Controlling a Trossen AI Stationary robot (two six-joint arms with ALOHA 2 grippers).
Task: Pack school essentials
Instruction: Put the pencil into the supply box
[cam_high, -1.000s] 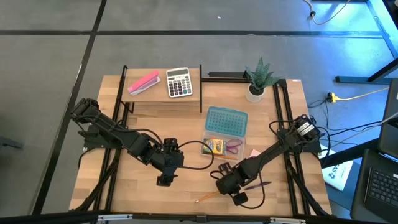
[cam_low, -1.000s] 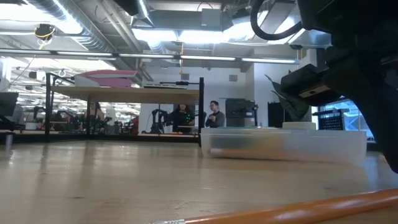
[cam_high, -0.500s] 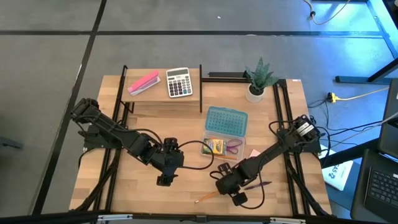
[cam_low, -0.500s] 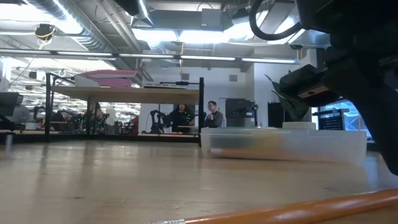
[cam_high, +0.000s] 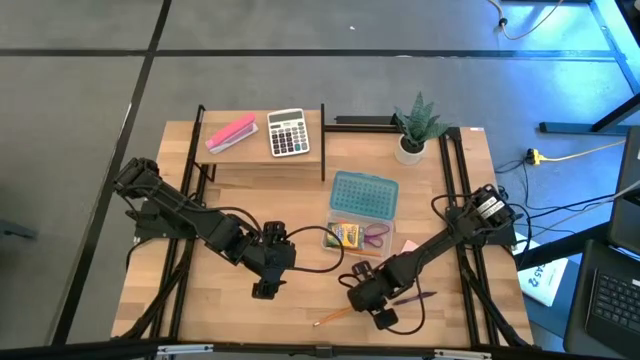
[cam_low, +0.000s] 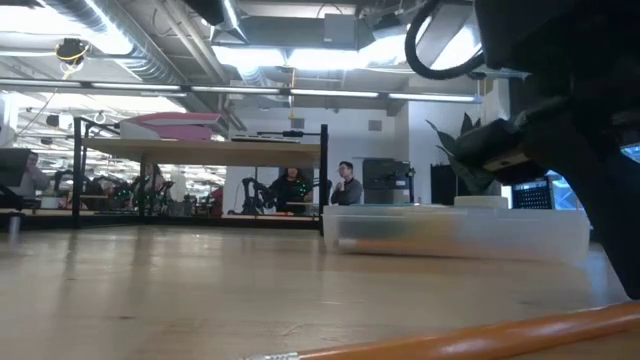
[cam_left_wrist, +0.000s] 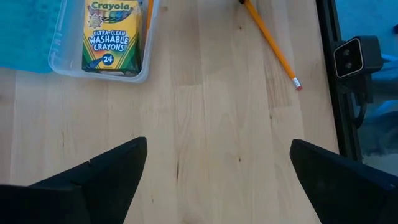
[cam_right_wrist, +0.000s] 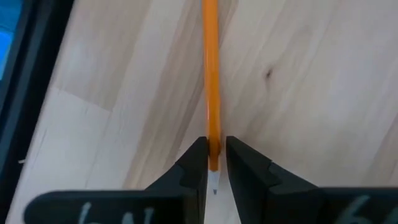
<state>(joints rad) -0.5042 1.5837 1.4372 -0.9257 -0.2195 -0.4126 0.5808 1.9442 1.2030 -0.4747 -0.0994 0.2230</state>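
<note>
An orange pencil (cam_high: 330, 317) lies near the table's near edge, eraser end (cam_left_wrist: 297, 84) pointing away from my right gripper (cam_high: 378, 312), which is part open around it. My left gripper (cam_high: 264, 288) hangs open over bare wood left of the pencil and touches nothing. A clear tray (cam_high: 330, 241) holds the yellow-green crayon box (cam_high: 347, 235) and the purple-handled scissors (cam_high: 377, 236). An orange strip (cam_left_wrist: 149, 9) shows beside the crayons. The purple pen (cam_high: 415, 297) and the pink notepad (cam_high: 408, 245) lie on the table right of the tray. The red eraser is not seen. My right gripper (cam_right_wrist: 211, 146) has its two fingers (cam_right_wrist: 198, 163) part open on either side of the pencil just behind the sharpened tip (cam_right_wrist: 212, 158). The fingers lie along the pencil, whose shaft (cam_right_wrist: 211, 62) runs straight ahead of them, low over the wood. Whether the shaft rests on the table, I cannot tell.
The tray's teal lid (cam_high: 364, 194) lies open behind it. A raised shelf at the far left carries a long pink block (cam_high: 231, 133) and a grey calculator (cam_high: 288, 132). A potted plant (cam_high: 415, 125) stands far right. Black frame rails (cam_high: 462, 190) run along both table sides.
In the low view, my right arm's wrist has come down slightly and tipped a little. The pencil has stayed where it was.
</note>
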